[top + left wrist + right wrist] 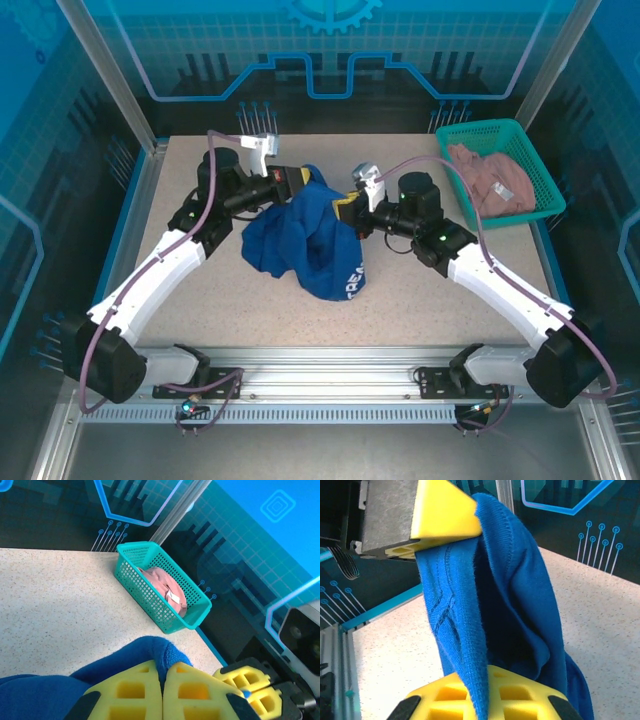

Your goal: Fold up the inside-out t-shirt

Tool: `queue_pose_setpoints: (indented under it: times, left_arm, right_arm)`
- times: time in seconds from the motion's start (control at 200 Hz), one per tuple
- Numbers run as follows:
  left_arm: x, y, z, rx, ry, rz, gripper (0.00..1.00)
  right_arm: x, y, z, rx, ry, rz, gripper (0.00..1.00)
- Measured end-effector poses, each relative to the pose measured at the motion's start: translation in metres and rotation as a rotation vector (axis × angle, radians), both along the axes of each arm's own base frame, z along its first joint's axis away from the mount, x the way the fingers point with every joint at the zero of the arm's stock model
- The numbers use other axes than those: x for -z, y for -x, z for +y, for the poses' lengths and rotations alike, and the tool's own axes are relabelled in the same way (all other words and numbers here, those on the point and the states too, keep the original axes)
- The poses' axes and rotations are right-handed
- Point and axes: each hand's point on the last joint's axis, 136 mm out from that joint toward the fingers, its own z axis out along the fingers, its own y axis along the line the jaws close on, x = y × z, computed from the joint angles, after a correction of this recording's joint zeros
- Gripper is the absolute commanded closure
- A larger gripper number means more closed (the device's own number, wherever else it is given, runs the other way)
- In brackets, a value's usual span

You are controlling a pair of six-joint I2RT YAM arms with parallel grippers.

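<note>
overhead, the royal blue cotton t-shirt (300, 245) hangs bunched between the two arms near the middle of the speckled beige bench (420, 300). its lower folds rest on the surface and pale printed letters (352, 285) show at its near edge. the left tool (298, 181) grips the top of the cloth from the left and the right tool (347, 210) meets it from the right, the two close together. a teal plastic mesh basket (497, 128) stands at the far right corner, well apart from the t-shirt, with a crumpled pinkish-beige garment (490, 180) inside. from the left wrist, the left tool (162, 690) has its yellow pads pressed together on a hump of the t-shirt (145, 652). the right tool (250, 687) sits just beside it, and the basket (145, 597) with the garment (162, 580) lies beyond on the bench (50, 605). from the right wrist, the right tool (482, 695) is clamped on a seamed fold of the t-shirt (510, 590). the fold rises taut to the left tool (445, 510) above, with the bench (600, 610) behind.
</note>
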Motion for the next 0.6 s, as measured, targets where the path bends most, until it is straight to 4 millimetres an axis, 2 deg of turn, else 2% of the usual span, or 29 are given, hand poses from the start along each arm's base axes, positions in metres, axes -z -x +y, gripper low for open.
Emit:
queue_pose_setpoints:
  times: [0.11,0.2,0.38,0.495,0.6]
  left_arm:
    - [0.005,-0.002,0.005,-0.012,-0.017,-0.018,0.58]
    - [0.022,0.0,0.013,-0.04,-0.035,-0.004,0.45]
    - [0.053,0.017,0.018,-0.052,-0.058,0.036,0.35]
    - [0.056,0.018,0.014,-0.048,-0.039,0.069,0.32]
    - [0.056,0.011,0.01,-0.056,0.002,0.134,0.31]
  right_arm:
    - [0.0,-0.006,-0.011,0.015,-0.036,0.054,1.0]
    - [0.001,-0.011,-0.02,0.035,-0.062,0.1,1.0]
    - [0.007,-0.01,-0.018,0.014,-0.079,0.158,1.0]
    - [0.01,-0.005,-0.012,-0.019,-0.058,0.14,1.0]
    - [0.014,0.005,0.0,-0.06,-0.013,0.09,1.0]
